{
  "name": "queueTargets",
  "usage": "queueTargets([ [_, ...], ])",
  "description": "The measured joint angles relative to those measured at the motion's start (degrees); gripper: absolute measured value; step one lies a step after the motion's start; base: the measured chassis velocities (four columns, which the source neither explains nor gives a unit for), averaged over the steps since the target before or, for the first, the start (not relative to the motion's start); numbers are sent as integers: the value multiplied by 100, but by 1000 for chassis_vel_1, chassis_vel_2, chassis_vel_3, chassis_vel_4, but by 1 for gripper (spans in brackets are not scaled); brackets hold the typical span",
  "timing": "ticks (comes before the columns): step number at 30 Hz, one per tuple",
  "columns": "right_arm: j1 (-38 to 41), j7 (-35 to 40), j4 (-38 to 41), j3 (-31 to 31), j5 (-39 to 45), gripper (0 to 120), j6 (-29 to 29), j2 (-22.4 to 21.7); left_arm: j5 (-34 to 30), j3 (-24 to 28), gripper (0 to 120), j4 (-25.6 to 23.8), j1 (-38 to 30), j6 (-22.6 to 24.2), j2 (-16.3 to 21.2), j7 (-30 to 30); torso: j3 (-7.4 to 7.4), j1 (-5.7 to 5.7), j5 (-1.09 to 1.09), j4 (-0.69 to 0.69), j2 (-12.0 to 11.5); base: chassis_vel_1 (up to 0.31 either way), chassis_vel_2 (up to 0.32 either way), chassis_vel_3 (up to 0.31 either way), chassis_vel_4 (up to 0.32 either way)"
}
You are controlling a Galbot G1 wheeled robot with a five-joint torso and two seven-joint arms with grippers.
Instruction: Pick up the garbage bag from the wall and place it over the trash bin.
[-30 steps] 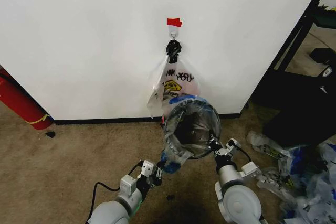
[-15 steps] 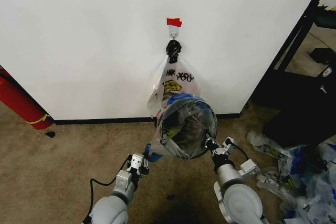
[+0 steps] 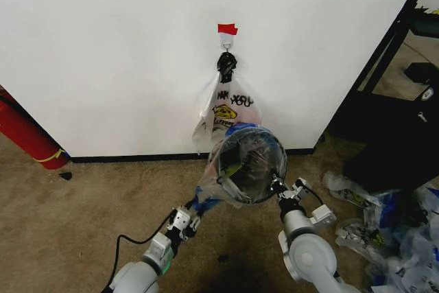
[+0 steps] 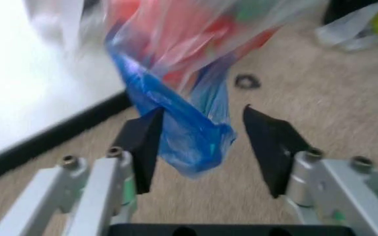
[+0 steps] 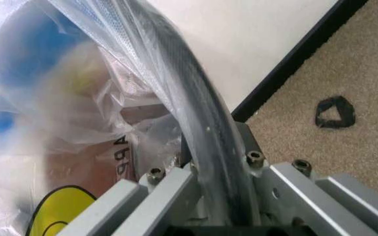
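The trash bin point(image 3: 248, 166), round black mesh, hangs tilted in the air in front of the wall point(image 3: 103, 53), its mouth facing me. The garbage bag point(image 3: 206, 198), see-through with blue patches, is wrapped over its rim, and a blue tail droops at the lower left. My right gripper point(image 3: 278, 189) is shut on the bag-covered rim point(image 5: 199, 103); in the right wrist view this gripper point(image 5: 218, 162) clamps the black rim. Below the tail, my left gripper point(image 3: 186, 216) stands open. In the left wrist view the blue fold point(image 4: 182, 123) hangs between the spread fingers of that gripper point(image 4: 202, 115).
A clear bag with a yellow smiley point(image 3: 230, 104) hangs from a hook point(image 3: 226, 44) under red tape point(image 3: 228, 29). A red cylinder point(image 3: 24, 135) leans at the left. A pile of plastic bags point(image 3: 391, 231) and a black frame point(image 3: 391, 66) are at the right.
The left gripper moved slightly to the left and down, and opened under the blue tail. The bin in the right gripper tilted and shifted slightly.
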Motion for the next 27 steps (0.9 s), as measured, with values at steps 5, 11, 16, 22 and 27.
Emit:
queueTargets([
  [5,86,-12,-186,75,-73,0,109,39,29,-210,71,-129,96,-643,5,669,0,0,0,1,0,0,0,0,0],
  [11,76,-67,-439,114,-272,0,332,112,-493,124,92,-1155,483,-344,36,171,0,0,1,0,0,0,0,0,0],
  [16,74,-169,-531,-32,-748,0,525,237,-1440,801,84,-2043,380,494,-226,-885,0,0,2,1,0,0,0,0,0],
  [22,12,-215,-507,-168,-1100,0,571,262,-2216,1290,67,-2081,-155,1166,-526,-2109,0,0,2,0,0,0,0,0,0],
  [27,-27,-235,-495,-200,-1287,0,598,220,-2494,1690,48,-1791,-685,1531,-602,-2848,0,0,2,1,0,0,0,0,0],
])
